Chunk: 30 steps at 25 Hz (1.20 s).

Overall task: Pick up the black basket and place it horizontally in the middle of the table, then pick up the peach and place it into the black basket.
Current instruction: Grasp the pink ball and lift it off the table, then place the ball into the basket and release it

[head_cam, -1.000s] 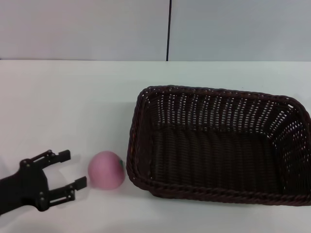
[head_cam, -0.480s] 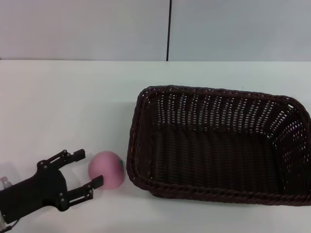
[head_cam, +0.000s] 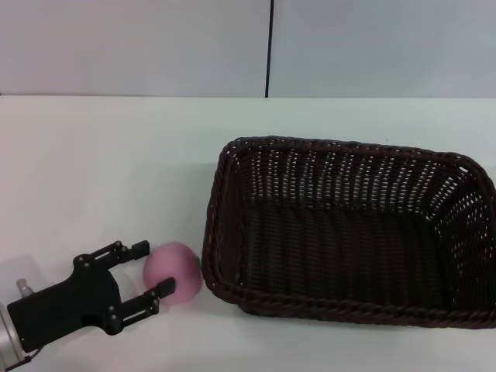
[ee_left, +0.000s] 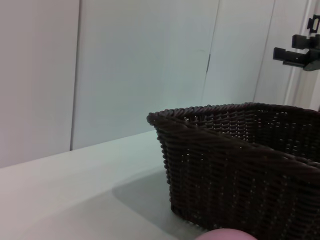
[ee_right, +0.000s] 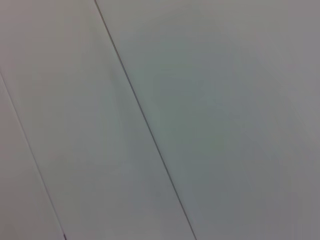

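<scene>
Pale grey panelled wall (head_cam: pixel 139 46) with a thin dark vertical seam (head_cam: pixel 270 46) behind.

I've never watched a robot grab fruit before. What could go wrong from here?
The left gripper is open with its fingers just reaching the peach, so the round fruit might roll away when they close. The peach also sits right beside the black basket wall, so a finger could catch the wicker or nudge the basket.

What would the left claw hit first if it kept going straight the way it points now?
The peach: the left claw is open with the peach right at its fingertips. Just beyond that sits the black basket.
</scene>
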Each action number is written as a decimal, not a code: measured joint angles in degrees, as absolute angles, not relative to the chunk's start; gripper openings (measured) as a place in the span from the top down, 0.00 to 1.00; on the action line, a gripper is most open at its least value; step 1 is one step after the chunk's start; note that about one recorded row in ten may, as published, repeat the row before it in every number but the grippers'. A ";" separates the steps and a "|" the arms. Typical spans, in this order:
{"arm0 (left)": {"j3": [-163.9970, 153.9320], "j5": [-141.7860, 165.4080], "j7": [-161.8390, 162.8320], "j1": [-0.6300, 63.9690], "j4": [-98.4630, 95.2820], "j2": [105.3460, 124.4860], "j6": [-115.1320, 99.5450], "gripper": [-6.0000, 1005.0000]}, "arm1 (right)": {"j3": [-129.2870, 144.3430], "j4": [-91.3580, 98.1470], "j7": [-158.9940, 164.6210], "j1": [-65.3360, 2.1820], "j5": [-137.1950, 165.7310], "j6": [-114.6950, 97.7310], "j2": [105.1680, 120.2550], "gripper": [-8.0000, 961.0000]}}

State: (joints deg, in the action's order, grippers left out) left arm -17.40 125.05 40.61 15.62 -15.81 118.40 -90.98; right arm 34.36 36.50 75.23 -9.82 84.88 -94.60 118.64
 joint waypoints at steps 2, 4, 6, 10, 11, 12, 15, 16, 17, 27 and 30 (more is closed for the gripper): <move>-18.04 125.06 40.45 15.66 -16.07 118.34 -91.16 0.29 | 34.36 35.88 74.51 -9.98 84.90 -94.48 118.64 0.33; -18.52 125.07 40.19 15.68 -16.18 118.33 -91.29 0.29 | 34.36 35.51 74.27 -10.17 84.91 -94.21 118.65 0.33; -19.18 125.08 39.50 15.71 -16.22 118.32 -91.43 0.33 | 34.36 35.16 74.20 -10.34 84.94 -93.86 118.67 0.33; -19.20 124.95 39.20 15.60 -16.03 118.35 -91.79 0.46 | 34.35 34.31 73.49 -10.48 84.93 -93.67 118.69 0.33; -18.79 124.70 39.19 15.48 -16.03 118.34 -92.41 0.49 | 34.30 34.23 73.37 -10.48 84.89 -93.67 118.68 0.33; -18.79 124.70 39.19 15.48 -16.03 118.34 -92.41 0.52 | 34.22 34.21 73.31 -10.48 84.86 -93.67 118.67 0.33; -13.77 124.34 39.26 15.06 -16.79 118.04 -96.02 0.62 | 33.75 34.20 73.01 -10.50 84.79 -93.67 118.70 0.33; -8.15 124.26 39.75 15.02 -18.86 117.96 -99.18 0.65 | 33.59 34.19 72.90 -10.54 84.75 -93.66 118.72 0.33; -7.15 124.26 39.90 15.10 -19.23 117.96 -99.86 0.68 | 33.49 34.19 72.83 -10.60 84.71 -93.67 118.74 0.33; -3.85 123.29 42.86 22.06 -19.33 118.45 -109.35 0.80 | 33.00 34.18 72.77 -12.43 84.60 -93.70 118.82 0.33; -7.36 123.31 41.76 24.95 -15.16 118.60 -108.47 0.82 | 32.90 34.19 72.77 -13.19 84.58 -94.00 118.82 0.33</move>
State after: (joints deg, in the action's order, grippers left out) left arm -7.36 123.31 41.76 24.95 -15.16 118.60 -108.47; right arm 32.90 34.19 72.77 -13.19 84.58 -94.00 118.82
